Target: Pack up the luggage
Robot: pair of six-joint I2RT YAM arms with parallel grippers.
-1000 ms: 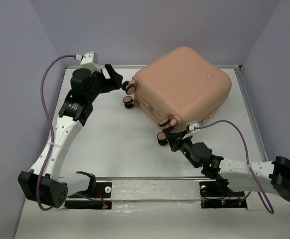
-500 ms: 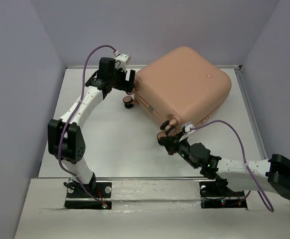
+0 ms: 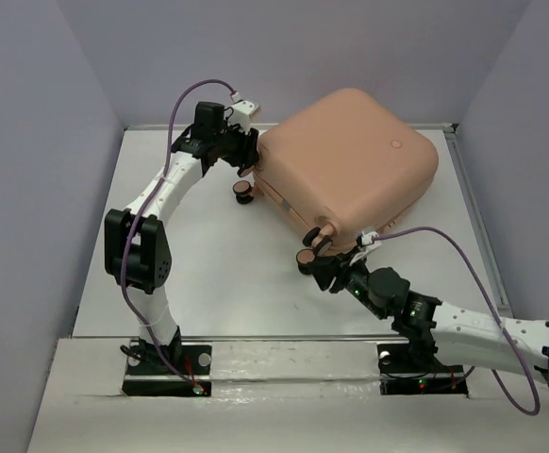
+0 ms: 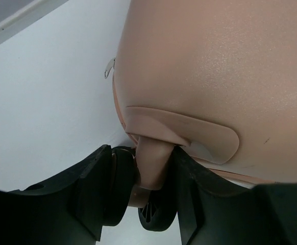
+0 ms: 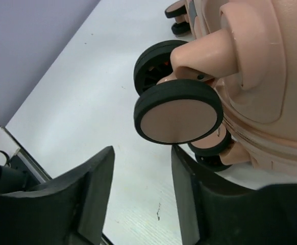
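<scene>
- Right claw (image 5: 141,162): released, holding nothing. It sits at the luggage's near wheel corner, with the near wheel (image 5: 178,112) just past my fingertips and not between them. Against a second ago it has only shuffled a little along that corner.
- The luggage (image 3: 350,156): closed, lying flat on its shell on the table (image 3: 208,274), wheels pointing toward the arms' left. Position and angle match both earlier frames, so nothing has shifted it.
- Left claw (image 4: 141,176): this is the big change. A second ago the arm was already stretched out, just short of the luggage; now it has moved in to the luggage's far wheel corner. The fingers straddle the caster stem (image 4: 152,161), one on each side and close against it. The gap is as wide as on my right claw, but I judge it clenched on the stem, not released.
- Reading: both claws are now staged at the luggage's wheel end, so I think a two-handed turn or tilt is being set up. The shell is shut and no contents are visible.
</scene>
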